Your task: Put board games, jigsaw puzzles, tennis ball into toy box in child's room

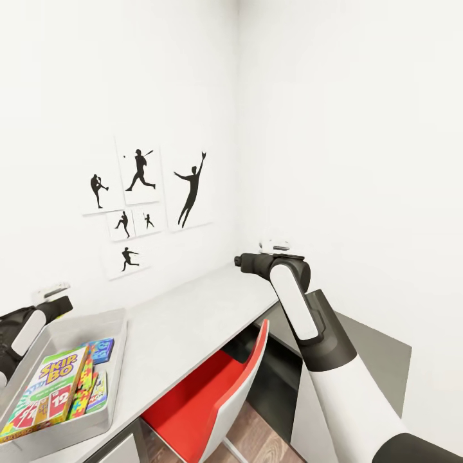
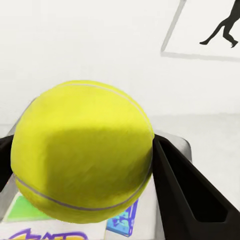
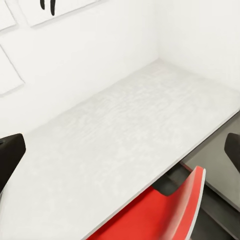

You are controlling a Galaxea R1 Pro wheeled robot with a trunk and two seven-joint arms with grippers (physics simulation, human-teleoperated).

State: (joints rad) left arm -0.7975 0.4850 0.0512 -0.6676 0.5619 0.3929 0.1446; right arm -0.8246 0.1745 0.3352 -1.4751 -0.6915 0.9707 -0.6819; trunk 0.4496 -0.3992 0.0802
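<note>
The left gripper [image 2: 85, 165] has its two dark fingers [image 2: 187, 187] closed on the tennis ball [image 2: 82, 157], one finger on each side, and the ball sits firmly between them. Under the ball, in the left wrist view, I see the printed lids of the games and a grey rim, so I judge that the ball hangs over the toy box [image 1: 117, 319], not beside it.

In the head view the toy box stands on the white table [image 1: 193, 308] at about 8 o'clock. Inside lie the orange-green Skip-Bo box [image 1: 48, 389], a blue game box [image 1: 101, 350] and a colourful jigsaw puzzle [image 1: 83, 386] between them. The left arm [image 1: 22, 331] comes in just beside the far-left wall of the box.

The step in hand looks like the release of the ball, probably the last toy. To do it well, the arm should go lower first, close to the lids, because a ball dropped from a height on hard flat boxes may bounce over the low sloping wall. The fingers should open slowly, over the middle of the box.

The right gripper [image 3: 120, 165] shows its fingertips [image 3: 10, 155] well apart and holds nothing; it hovers above the bare table, near the red chair [image 1: 218, 392].
</note>
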